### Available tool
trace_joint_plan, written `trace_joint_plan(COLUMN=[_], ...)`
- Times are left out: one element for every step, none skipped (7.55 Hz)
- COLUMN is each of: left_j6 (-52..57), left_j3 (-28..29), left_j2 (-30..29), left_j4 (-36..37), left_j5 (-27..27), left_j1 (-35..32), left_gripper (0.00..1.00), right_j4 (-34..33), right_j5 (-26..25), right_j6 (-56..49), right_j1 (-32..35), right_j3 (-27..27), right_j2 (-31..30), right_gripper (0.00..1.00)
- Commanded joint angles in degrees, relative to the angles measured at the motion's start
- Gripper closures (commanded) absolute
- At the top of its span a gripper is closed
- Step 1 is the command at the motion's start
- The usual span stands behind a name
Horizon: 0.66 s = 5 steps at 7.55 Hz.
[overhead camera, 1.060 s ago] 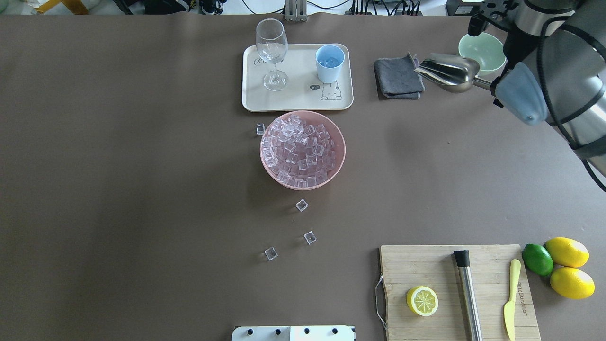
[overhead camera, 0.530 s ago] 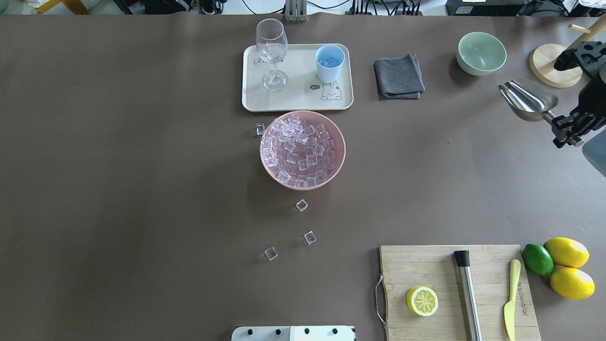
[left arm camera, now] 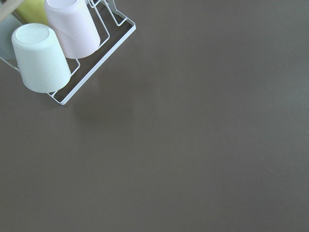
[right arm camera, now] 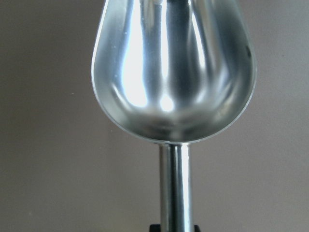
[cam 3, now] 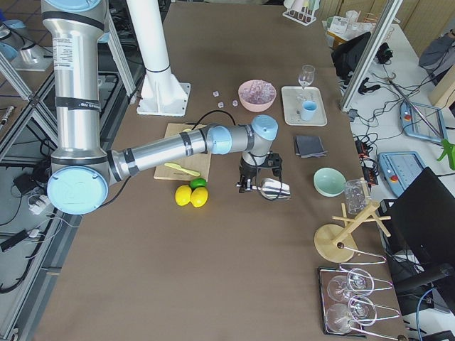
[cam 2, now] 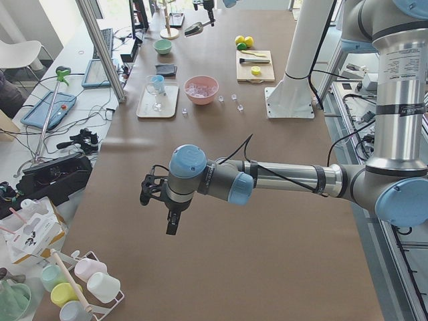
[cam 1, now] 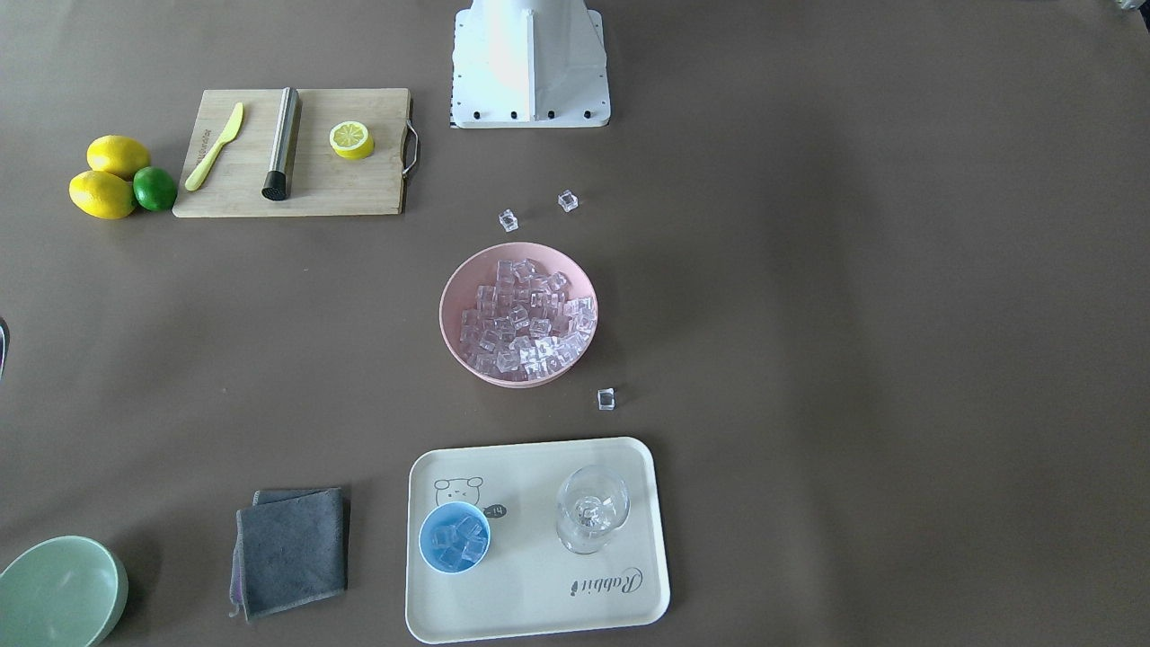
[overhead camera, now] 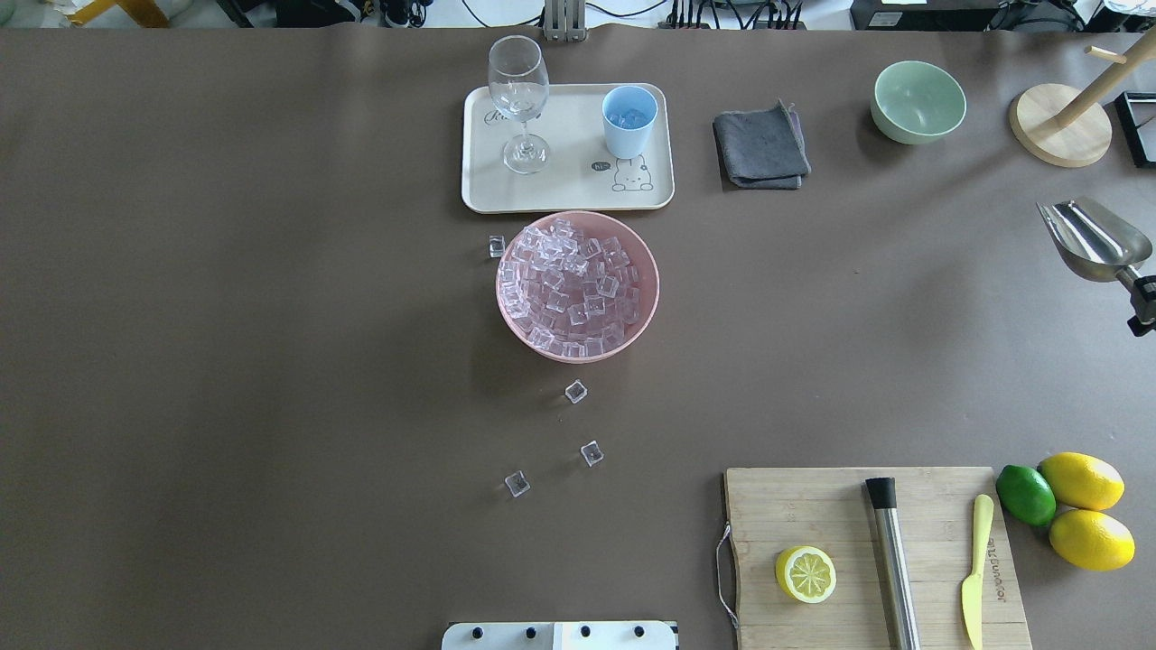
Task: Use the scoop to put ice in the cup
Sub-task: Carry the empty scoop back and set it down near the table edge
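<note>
1. Front-facing view: the cup point(cam 1: 454, 536), a small opaque light-blue cylinder, stands on the cream tray point(cam 1: 539, 593) with several glassy cubes inside. The rest of the ice point(cam 1: 526, 323) is heaped in the pink bowl point(cam 1: 446, 305). A few loose cubes point(cam 1: 606, 398) lie on the matte brown table point(cam 1: 853, 314). The thin-stemmed wine glass point(cam 1: 590, 509) stands near the cup, and I judge a wide swing on another pour could tip it.
2. Overhead view: the scoop point(overhead camera: 1088, 239) hangs at the table's right edge, well apart from bowl and cup, its handle in the right gripper point(overhead camera: 1145, 305). Its mouth looks broad against the cup's rim, so a hasty tip would likely scatter cubes onto the tray.
3. Left-side view: the left gripper point(cam 2: 171, 226) hovers over bare table, far from the work. I cannot tell whether its fingers are spread or closed.
4. Right-side view: the scoop hangs low over the table between the lemons point(cam 3: 190, 196) and the pale green bowl point(cam 3: 329, 182). A careless sweep could clip either.
5. Left wrist view: only tabletop shows, plus upturned plastic cups point(left arm camera: 41, 58) in a wire rack point(left arm camera: 96, 63). No fingers show.
6. Right wrist view: the mirror-smooth rounded trough is empty. Its thin round handle runs down between the black fingers point(right arm camera: 154, 228), which are clamped on it. So slick a rod may twist in the pinch once loaded, and cubes will slide freely off polished steel.
</note>
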Motion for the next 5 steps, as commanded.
trace_joint_plan(left_j6=[0.0, 0.0, 0.0, 0.0, 0.0], left_j3=[-0.2, -0.2, -0.1, 0.1, 0.1], left_j2=[-0.1, -0.1, -0.1, -0.1, -0.1], left_j4=[0.0, 0.0, 0.0, 0.0, 0.0], left_j5=[0.0, -0.1, -0.1, -0.2, -0.1], left_j1=[0.4, 0.4, 0.4, 0.4, 0.4], left_gripper=[0.00, 0.00, 0.00, 0.00, 0.00], right_j4=[12.0, 13.1, 13.4, 16.2, 17.6], right_j5=[1.5, 1.5, 1.5, 1.4, 1.4], right_j6=[0.5, 0.5, 0.4, 0.5, 0.6], right_j1=[1.4, 1.4, 1.7, 1.8, 1.9], right_j3=[-7.4, -8.2, -8.2, -9.6, -10.4], right_j2=[-4.6, -5.3, -6.1, -7.0, -7.3], right_gripper=[1.00, 1.00, 1.00, 1.00, 1.00])
